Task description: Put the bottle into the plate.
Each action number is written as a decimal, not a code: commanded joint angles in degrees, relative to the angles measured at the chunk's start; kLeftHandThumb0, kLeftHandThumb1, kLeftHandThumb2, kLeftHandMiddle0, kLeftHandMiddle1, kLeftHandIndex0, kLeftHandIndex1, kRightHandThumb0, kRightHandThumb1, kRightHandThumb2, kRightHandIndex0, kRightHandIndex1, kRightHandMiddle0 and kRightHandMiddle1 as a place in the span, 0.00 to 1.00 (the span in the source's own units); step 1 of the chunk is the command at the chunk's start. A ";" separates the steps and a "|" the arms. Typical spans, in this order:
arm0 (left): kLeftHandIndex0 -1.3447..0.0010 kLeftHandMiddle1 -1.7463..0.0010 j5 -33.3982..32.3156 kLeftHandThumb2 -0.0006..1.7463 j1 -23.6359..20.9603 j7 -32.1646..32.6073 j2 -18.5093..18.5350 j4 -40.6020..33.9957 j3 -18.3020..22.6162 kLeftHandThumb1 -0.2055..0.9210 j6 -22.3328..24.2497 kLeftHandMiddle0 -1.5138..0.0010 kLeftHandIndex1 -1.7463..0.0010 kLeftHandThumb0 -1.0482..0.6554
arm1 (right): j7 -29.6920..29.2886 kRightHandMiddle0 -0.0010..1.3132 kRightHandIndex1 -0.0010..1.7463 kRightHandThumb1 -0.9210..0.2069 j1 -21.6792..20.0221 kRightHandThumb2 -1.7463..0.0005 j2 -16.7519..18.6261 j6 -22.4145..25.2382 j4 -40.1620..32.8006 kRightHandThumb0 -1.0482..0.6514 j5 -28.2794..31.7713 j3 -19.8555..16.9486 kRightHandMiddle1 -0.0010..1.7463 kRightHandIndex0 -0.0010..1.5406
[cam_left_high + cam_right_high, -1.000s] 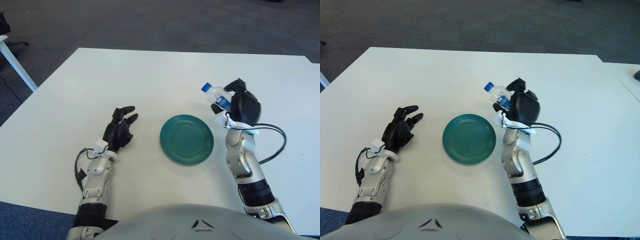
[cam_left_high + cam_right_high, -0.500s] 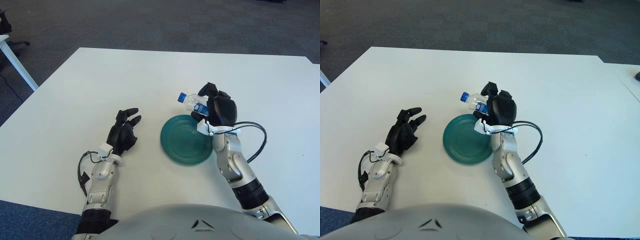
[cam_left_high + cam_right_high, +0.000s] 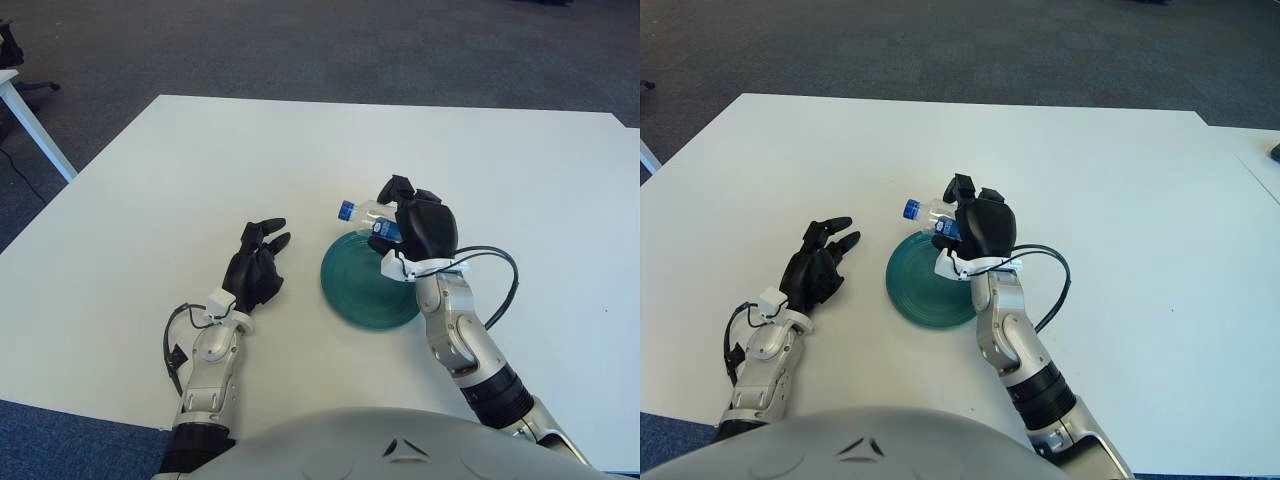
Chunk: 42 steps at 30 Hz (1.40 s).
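Over on the left, the left hand (image 3: pixel 256 268) shows beside the green plate (image 3: pixel 355 290), on its left side, with its black fingers (image 3: pixel 270 232) spread loosely and holding nothing. Whether the palm actually touches the white bench (image 3: pixel 200 170) I cannot tell from here. A thin black cable loops at its wrist.

Next along, near the middle of the bench, sits the plate, round and dark teal, lying flat on the white surface. Its left half is bare; its right edge is covered by the other arm.

Above the far rim of the plate hangs the bottle (image 3: pixel 366 212), a small clear plastic one with a blue cap (image 3: pixel 345 210) and a blue label. It is tipped over nearly on its side, cap pointing to the left, body running back to the right into the grip that carries it. It looks to be held in the air over the plate's upper edge rather than lying in it; I can't make out any contact between bottle and plate.

The right hand (image 3: pixel 415 225) has its black fingers wrapped around the bottle's lower part, closed tight on it. Its silver forearm runs down and to the right across the plate's right rim, with a black cable curving out beside the wrist.
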 commanded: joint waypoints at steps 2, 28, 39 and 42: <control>1.00 0.77 1.02 0.58 1.28 0.83 -0.13 1.00 -0.45 1.00 1.67 0.75 0.39 0.28 | 0.95 0.45 1.00 0.50 1.26 0.27 0.52 0.08 -1.69 0.34 -1.22 0.85 1.00 0.82; 1.00 0.77 2.44 0.58 1.28 1.78 -1.36 1.46 -1.31 1.00 1.30 0.75 0.39 0.28 | 1.02 0.47 1.00 0.54 5.88 0.24 -1.64 -3.46 -3.43 0.33 -4.96 4.11 1.00 0.84; 1.00 0.77 2.74 0.58 1.50 2.12 -1.60 1.00 -1.69 1.00 1.46 0.75 0.39 0.28 | 6.58 0.48 1.00 0.56 7.88 0.23 -4.70 -4.54 -4.96 0.33 -6.69 4.95 1.00 0.84; 1.00 0.77 2.81 0.58 1.65 2.26 -1.65 0.70 -1.87 1.00 1.57 0.75 0.39 0.28 | 8.51 0.48 1.00 0.56 8.62 0.23 -4.75 -4.15 -6.12 0.33 -7.21 5.27 1.00 0.84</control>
